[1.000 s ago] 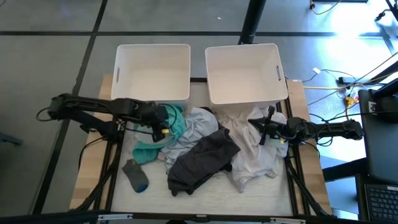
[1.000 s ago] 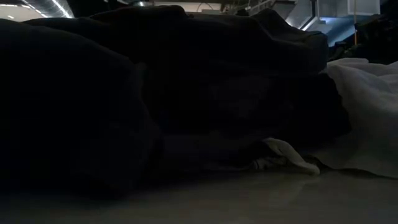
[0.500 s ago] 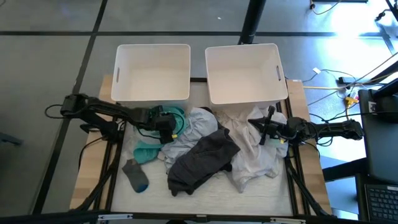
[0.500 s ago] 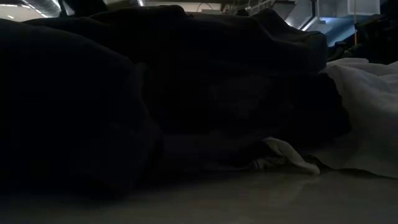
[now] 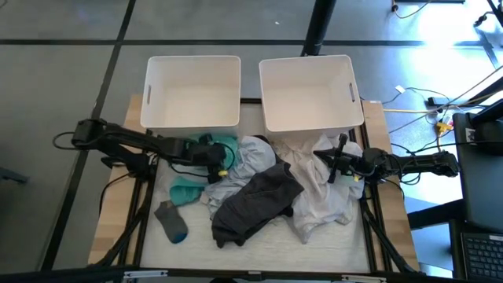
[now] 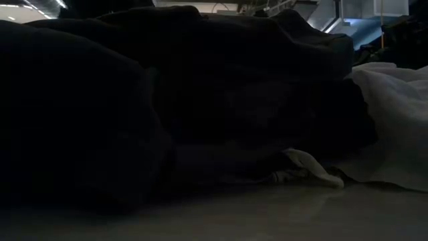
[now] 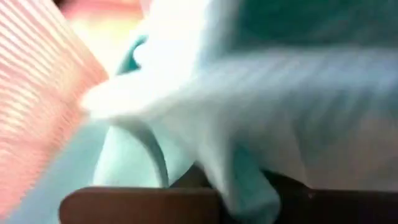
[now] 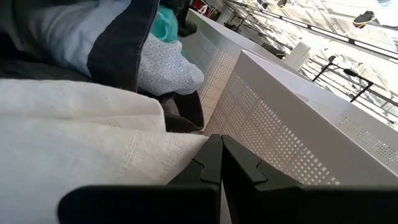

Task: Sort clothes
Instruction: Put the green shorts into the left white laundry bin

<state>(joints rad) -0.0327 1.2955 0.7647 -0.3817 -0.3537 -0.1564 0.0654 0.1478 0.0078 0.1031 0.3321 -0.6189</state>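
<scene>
The clothes lie heaped on the table in front of two white bins. A teal garment (image 5: 187, 190) is at the left, with a light grey one (image 5: 250, 156) beside it. A dark grey one (image 5: 255, 200) is in the middle, a white one (image 5: 322, 200) at the right, and a grey sock (image 5: 170, 220) at the near left. My left gripper (image 5: 217, 157) is shut on the teal garment's far part. My right gripper (image 5: 339, 162) stays shut over the white garment (image 8: 74, 137); I cannot tell whether it touches it. My left gripper has a bunch of the teal garment (image 7: 249, 180) between its fingers, at the garment's far end (image 5: 226, 146) near the left bin. It comes slanting down from the table's left. The cloth fills the wrist view and hides the fingertips. The garment lies on the heap and the table.
The left bin (image 5: 192, 94) and the right bin (image 5: 310, 90) stand side by side at the table's far edge. The right bin's perforated wall (image 8: 280, 124) is close beside my right gripper. In the low view dark cloth (image 6: 167, 100) fills the picture.
My left gripper has sunk and tipped down onto the far end of the teal garment, moving slightly toward the table's right, and has shut on the cloth. The teal cloth under it is bunched smaller than before.
</scene>
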